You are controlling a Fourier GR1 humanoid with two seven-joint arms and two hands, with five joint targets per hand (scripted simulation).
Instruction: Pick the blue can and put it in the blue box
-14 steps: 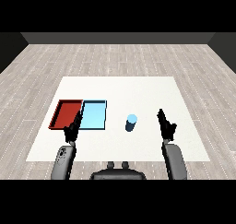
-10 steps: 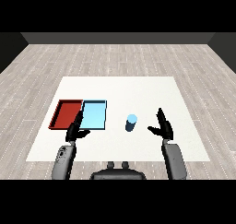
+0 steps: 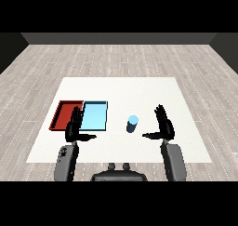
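Right hand [image 3: 163, 126] hangs released beside the blue can [image 3: 132, 123], not touching, so reaching is underway; next it must curl round it.

Two chunky grey forearms, rounded like capsules, on either side of the white table [image 3: 186, 99], each ending in a matte black hand: left hand [image 3: 74, 127], right hand [image 3: 164, 126]. Slim fingers.

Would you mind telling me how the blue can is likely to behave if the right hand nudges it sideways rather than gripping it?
The blue can stands upright and looks taller than it is wide, so a high nudge would probably tip it. Being round, it would likely roll once down. It looks stiff, so the open right hand beside it could probably curl round it without denting it.
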